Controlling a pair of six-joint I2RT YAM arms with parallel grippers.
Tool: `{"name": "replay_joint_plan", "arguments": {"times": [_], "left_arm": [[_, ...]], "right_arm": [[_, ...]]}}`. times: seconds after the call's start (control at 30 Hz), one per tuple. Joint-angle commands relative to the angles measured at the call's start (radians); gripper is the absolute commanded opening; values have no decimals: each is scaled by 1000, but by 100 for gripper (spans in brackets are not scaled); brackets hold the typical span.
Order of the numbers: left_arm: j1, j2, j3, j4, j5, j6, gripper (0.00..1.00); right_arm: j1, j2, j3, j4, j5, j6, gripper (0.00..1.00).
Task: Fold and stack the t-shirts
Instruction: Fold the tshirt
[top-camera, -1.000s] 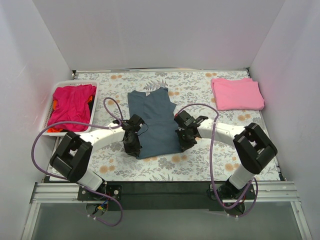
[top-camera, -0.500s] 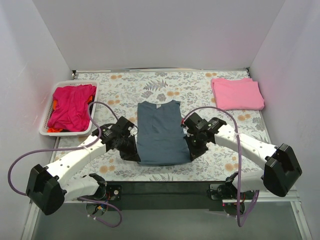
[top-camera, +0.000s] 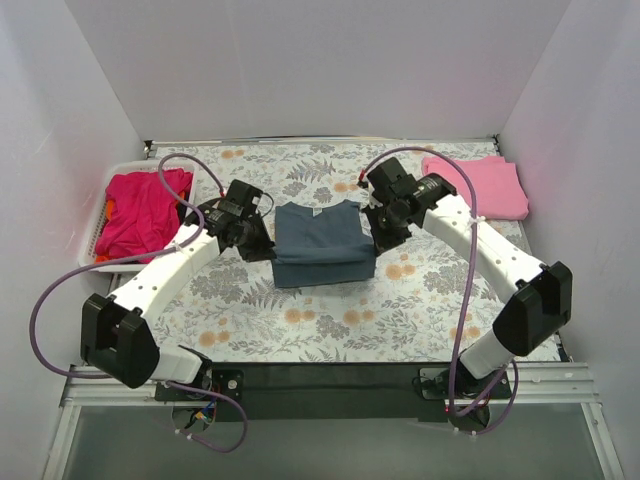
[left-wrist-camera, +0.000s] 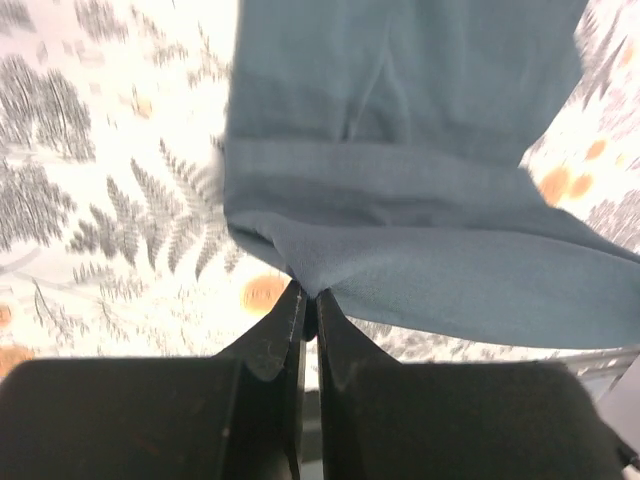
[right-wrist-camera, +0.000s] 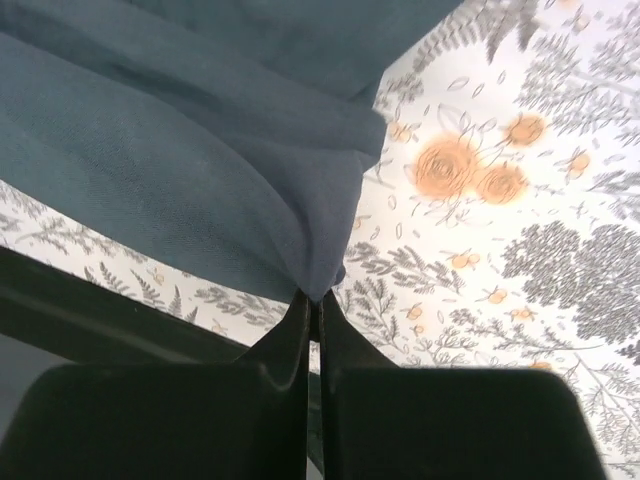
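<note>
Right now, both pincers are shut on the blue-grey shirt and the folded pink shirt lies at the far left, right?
Not quite. The pink shirt lies at the far right, as the top external view shows. The left pincer and right pincer are indeed shut on the blue-grey shirt.

The blue-grey shirt (top-camera: 322, 245) is showing as soft, matt cloth, creasing smoothly where the dull black fingers (left-wrist-camera: 275, 335) of the left gripper (left-wrist-camera: 310, 297) and right gripper (right-wrist-camera: 313, 298) are pinching it. The pink shirt (top-camera: 478, 185) and magenta shirt (top-camera: 145, 205) are looking like the same matt fabric, the latter lying in a smooth white plastic basket (top-camera: 92, 255). The table (top-camera: 330, 320) is wearing a matt floral-printed cover, and the left arm (top-camera: 165, 275) and right arm (top-camera: 490, 250) are showing smooth, faintly glossy white shells.
</note>
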Motion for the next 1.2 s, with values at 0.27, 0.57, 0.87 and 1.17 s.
{"name": "replay_joint_plan", "arguments": {"times": [0.27,0.57,0.87,1.17], "left_arm": [[108,142,105,183,-41,152,0],[163,272,160,293,-26,191,0],[186,401,221,356,-26,223,0],[203,513,237,430,-26,231,2]], "right_arm": [[-92,228,298,-38,6,-117,1],[-158,374,456,-33,-5,-135,1],[-198,509,546,-1,-69,-139,1],[-221,589,510,93,-89,-129,4]]}}
